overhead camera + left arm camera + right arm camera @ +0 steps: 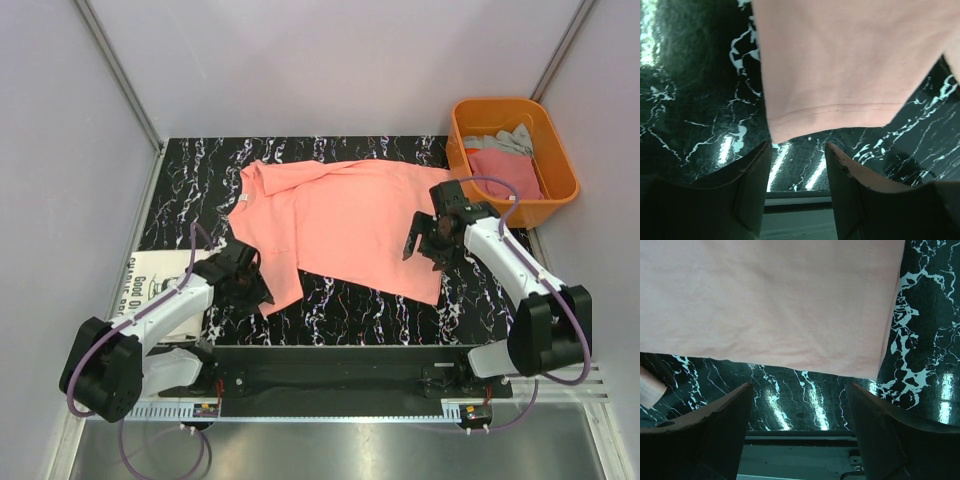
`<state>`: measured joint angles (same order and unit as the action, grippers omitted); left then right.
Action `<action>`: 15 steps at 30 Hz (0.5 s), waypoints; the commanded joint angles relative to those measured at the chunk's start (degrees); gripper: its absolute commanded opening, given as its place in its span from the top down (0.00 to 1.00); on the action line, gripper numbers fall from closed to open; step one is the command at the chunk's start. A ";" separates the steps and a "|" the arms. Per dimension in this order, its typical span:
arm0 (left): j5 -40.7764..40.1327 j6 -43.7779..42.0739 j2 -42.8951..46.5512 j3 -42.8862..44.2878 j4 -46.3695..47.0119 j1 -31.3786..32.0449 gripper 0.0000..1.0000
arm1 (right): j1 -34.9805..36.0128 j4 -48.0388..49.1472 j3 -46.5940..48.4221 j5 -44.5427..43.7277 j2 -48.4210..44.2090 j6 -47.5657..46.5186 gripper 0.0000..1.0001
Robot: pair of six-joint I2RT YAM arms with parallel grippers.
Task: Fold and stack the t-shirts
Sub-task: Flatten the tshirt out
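Note:
A salmon-pink t-shirt lies spread flat on the black marbled table, collar to the left. My left gripper hovers at the near-left sleeve. In the left wrist view the sleeve's hem lies just ahead of the left gripper, which is open with only table between the fingers. My right gripper hangs over the shirt's right part. In the right wrist view the right gripper is wide open and the cloth edge lies just beyond the tips. A white t-shirt with black lettering lies at the table's left edge.
An orange plastic tub stands at the back right and holds a grey tee and a deeper pink tee. Grey walls close in the table on the left, back and right. The arms' base rail runs along the near edge.

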<state>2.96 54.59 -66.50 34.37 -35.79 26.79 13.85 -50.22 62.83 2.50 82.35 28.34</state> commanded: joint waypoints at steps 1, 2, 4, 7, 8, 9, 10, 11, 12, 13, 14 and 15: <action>-2.70 2.19 0.49 0.08 0.90 0.20 0.50 | 0.30 0.91 -1.74 -0.57 -5.69 1.02 0.17; -2.70 2.45 0.67 -0.09 0.90 0.28 0.51 | 0.22 1.00 -2.35 -0.74 -6.31 1.19 0.17; -2.78 3.68 1.02 -1.05 0.99 0.28 0.52 | 0.13 0.82 -3.67 -0.92 -7.54 1.46 0.17; -4.18 4.04 0.24 -1.32 0.99 0.20 0.54 | 0.13 0.56 -4.99 -1.10 -8.86 1.81 0.16; -4.63 3.95 -0.03 -1.32 0.90 0.20 0.54 | 0.22 0.56 -5.17 -1.18 -9.22 1.90 0.16; -4.72 4.03 -0.47 -1.32 0.99 0.20 0.55 | 0.13 0.56 -5.52 -1.45 -9.40 1.81 0.16; -4.72 4.21 -1.08 -1.41 0.90 0.28 0.55 | 0.13 0.56 -5.61 -1.53 -9.66 1.81 0.16; -4.72 4.47 -1.26 -1.50 0.90 0.28 0.55 | 0.13 0.56 -5.70 -1.54 -9.83 1.90 0.16; -4.72 4.91 -1.52 -1.59 1.07 0.20 0.55 | 0.04 0.56 -5.61 -1.10 -9.66 1.90 0.16; -4.89 5.00 -2.05 -1.67 0.99 0.20 0.55 | -0.05 0.56 -5.79 -0.92 -9.66 1.98 0.16; -5.42 5.09 -2.32 -1.59 1.07 0.28 0.55 | -0.05 0.56 -5.79 -0.75 -9.75 2.07 0.16; -5.68 4.83 -2.49 -1.59 1.25 0.20 0.55 | -0.05 0.65 -6.22 -0.57 -9.84 2.42 0.16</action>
<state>-0.16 58.50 -68.40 33.17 -35.90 26.81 13.82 -50.22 56.86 2.46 74.41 29.61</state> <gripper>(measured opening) 0.456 0.842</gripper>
